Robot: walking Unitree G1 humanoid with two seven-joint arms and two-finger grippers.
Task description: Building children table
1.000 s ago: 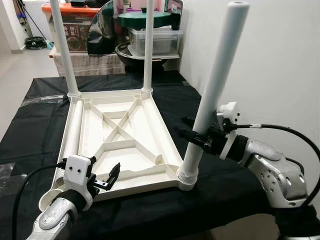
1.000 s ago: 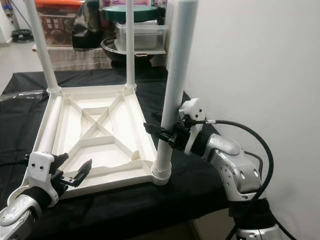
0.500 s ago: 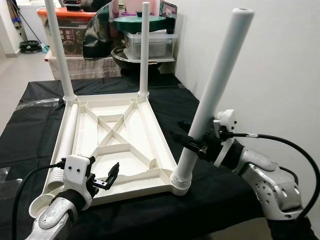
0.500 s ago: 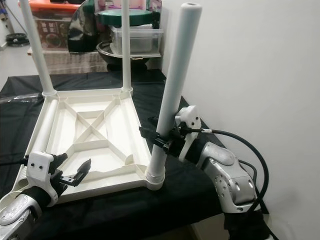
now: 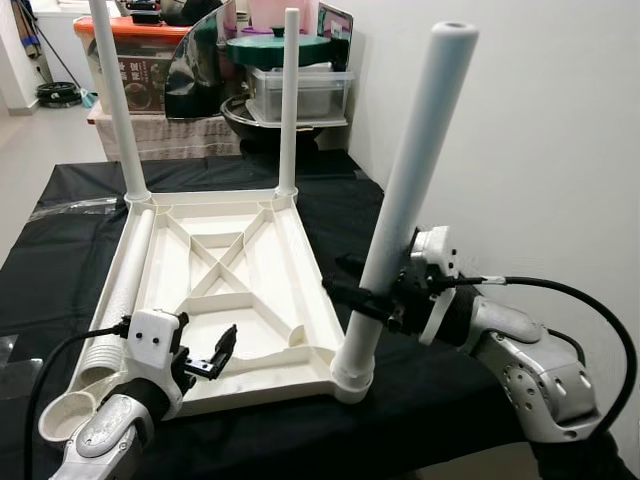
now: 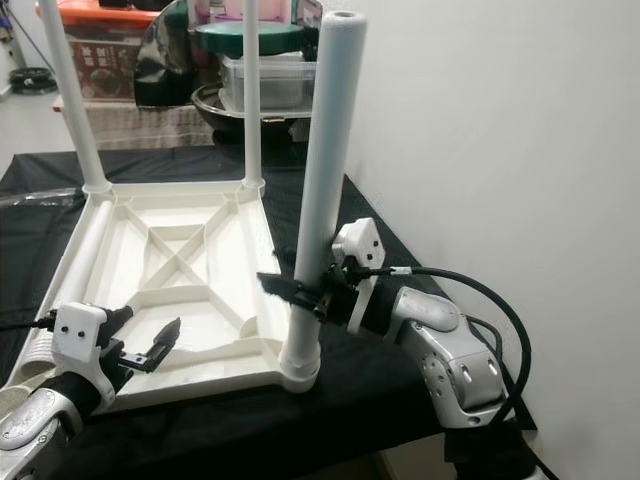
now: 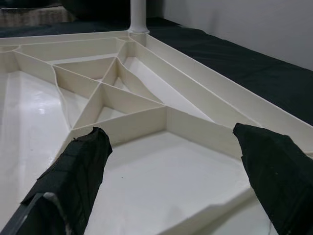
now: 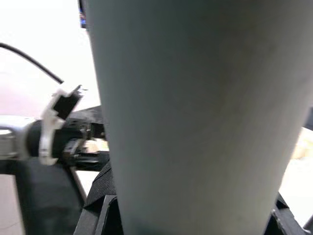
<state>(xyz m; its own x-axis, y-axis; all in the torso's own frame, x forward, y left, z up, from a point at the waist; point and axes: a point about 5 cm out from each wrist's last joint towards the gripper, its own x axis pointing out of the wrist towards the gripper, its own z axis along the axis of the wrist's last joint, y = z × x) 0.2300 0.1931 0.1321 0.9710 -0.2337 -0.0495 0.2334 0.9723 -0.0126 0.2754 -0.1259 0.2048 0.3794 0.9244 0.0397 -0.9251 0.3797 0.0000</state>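
Observation:
A white children's table top [image 5: 230, 270] lies upside down on the black-covered table [image 5: 420, 400]. Two white legs [image 5: 112, 100] [image 5: 288, 100] stand upright in its far corners. A loose leg [image 5: 125, 290] lies along its left side. My right gripper [image 5: 365, 300] is shut on a third leg [image 5: 405, 190], low on its shaft. That leg leans a little to the right, its threaded foot at the near right corner socket [image 5: 350, 380]. The same leg [image 8: 195, 107] looms close in the right wrist view. My left gripper [image 5: 215, 355] hovers open over the near left part of the top, its fingers [image 7: 73, 181] wide apart.
The near left corner socket [image 5: 60, 415] is unfilled. Behind the table stand storage boxes [image 5: 300, 85], a dark bowl [image 5: 270, 120] and a green lid [image 5: 280, 45]. A white wall [image 5: 540, 150] runs close along the right. The table's front edge is near my arms.
The right gripper has moved left with the leg, which now stands more upright at the near right corner. The view has shifted slightly. The left gripper holds its place.

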